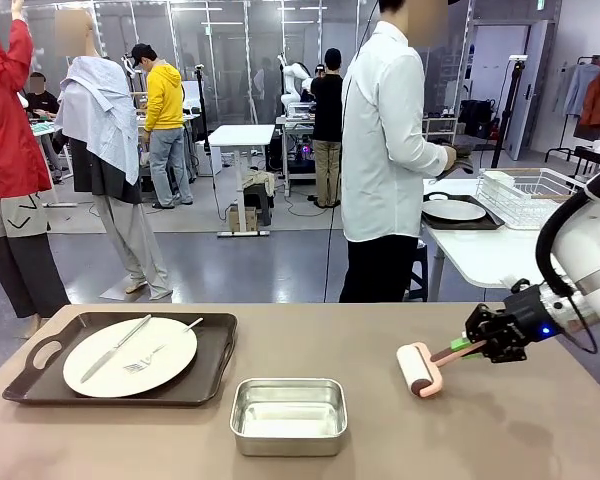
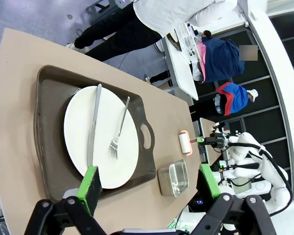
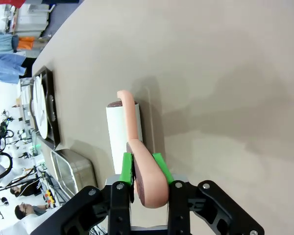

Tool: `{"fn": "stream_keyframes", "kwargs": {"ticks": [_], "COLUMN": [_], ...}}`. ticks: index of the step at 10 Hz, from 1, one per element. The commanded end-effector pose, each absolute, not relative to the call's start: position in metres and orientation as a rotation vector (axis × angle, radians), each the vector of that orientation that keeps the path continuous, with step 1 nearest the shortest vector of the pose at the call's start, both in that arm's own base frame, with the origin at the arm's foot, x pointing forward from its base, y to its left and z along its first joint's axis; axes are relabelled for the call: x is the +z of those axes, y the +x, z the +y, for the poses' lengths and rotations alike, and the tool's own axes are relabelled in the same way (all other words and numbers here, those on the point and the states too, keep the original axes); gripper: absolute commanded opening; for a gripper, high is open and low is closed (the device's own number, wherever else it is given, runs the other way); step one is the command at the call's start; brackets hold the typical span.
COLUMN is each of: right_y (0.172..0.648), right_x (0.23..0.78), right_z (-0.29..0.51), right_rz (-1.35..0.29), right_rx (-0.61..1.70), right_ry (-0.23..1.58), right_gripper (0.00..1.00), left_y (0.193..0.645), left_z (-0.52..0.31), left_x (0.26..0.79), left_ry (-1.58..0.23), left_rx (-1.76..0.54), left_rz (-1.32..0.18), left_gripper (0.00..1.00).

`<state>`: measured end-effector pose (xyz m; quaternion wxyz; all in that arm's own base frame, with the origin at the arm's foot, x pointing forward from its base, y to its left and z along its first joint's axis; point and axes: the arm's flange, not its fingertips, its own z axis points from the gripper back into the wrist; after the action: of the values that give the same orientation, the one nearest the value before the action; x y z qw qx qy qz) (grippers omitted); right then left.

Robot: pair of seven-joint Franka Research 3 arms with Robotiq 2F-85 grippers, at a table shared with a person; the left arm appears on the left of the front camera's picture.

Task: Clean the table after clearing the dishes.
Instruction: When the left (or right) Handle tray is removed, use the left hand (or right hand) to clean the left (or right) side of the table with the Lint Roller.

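Your right gripper (image 1: 463, 347): clamped on lint roller (image 1: 418, 370) handle, roller head on table (image 1: 380, 440), right side | your left gripper (image 2: 148, 181): jaws wide, empty, above plate (image 2: 100, 134) on tray (image 2: 49, 161), table's left end

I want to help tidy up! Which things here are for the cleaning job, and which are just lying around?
For the job: table; tray with plate, knife and fork; steel pan; roller held in the right gripper; second plate on the white table.

Just lying about: wire rack.
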<state>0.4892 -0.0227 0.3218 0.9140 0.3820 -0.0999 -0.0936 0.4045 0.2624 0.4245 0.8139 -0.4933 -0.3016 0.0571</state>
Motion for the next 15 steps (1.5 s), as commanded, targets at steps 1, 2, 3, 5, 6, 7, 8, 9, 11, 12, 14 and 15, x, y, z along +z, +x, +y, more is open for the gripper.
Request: {"fn": "stream_keyframes", "kwargs": {"ticks": [1,2,3,5,6,7,8,9,11,12,14,15], "right_y": [0.487,0.486,0.484,0.479,0.477,0.475,0.472,0.470,0.469,0.467,0.461,0.458], "right_x": [0.296,0.298,0.300,0.299,0.300,0.303,0.307,0.314,0.322,0.326,0.342,0.350], "right_z": [-0.053,-0.061,-0.066,-0.080,-0.087,-0.092,-0.096,-0.099,-0.101,-0.103,-0.106,-0.104], "right_rz": [-0.206,-0.214,-0.215,-0.232,-0.250,-0.254,-0.267,-0.285,-0.298,-0.307,-0.341,-0.356], "right_rx": [-0.270,-0.285,-0.300,-0.327,-0.341,-0.347,-0.356,-0.359,-0.366,-0.371,-0.377,-0.372], "right_ry": [0.531,0.505,0.479,0.403,0.352,0.316,0.279,0.239,0.181,0.168,0.169,0.172], "right_gripper": [0.22,0.22,0.22,0.22,0.22,0.22,0.22,0.22,0.22,0.22,0.22,0.22], "left_y": [0.402,0.402,0.402,0.402,0.402,0.402,0.402,0.402,0.402,0.402,0.402,0.402], "left_z": [0.265,0.265,0.265,0.265,0.265,0.265,0.265,0.265,0.265,0.265,0.265,0.265], "left_x": [0.426,0.426,0.426,0.426,0.426,0.426,0.426,0.426,0.426,0.426,0.426,0.426], "left_ry": [-1.062,-1.062,-1.062,-1.062,-1.062,-1.062,-1.062,-1.062,-1.062,-1.062,-1.062,-1.062], "left_rx": [0.109,0.109,0.109,0.109,0.109,0.109,0.109,0.109,0.109,0.109,0.109,0.109], "left_rz": [-0.650,-0.650,-0.650,-0.650,-0.650,-0.650,-0.650,-0.650,-0.650,-0.650,-0.650,-0.650], "left_gripper": [1.00,1.00,1.00,1.00,1.00,1.00,1.00,1.00,1.00,1.00,1.00,1.00]}}
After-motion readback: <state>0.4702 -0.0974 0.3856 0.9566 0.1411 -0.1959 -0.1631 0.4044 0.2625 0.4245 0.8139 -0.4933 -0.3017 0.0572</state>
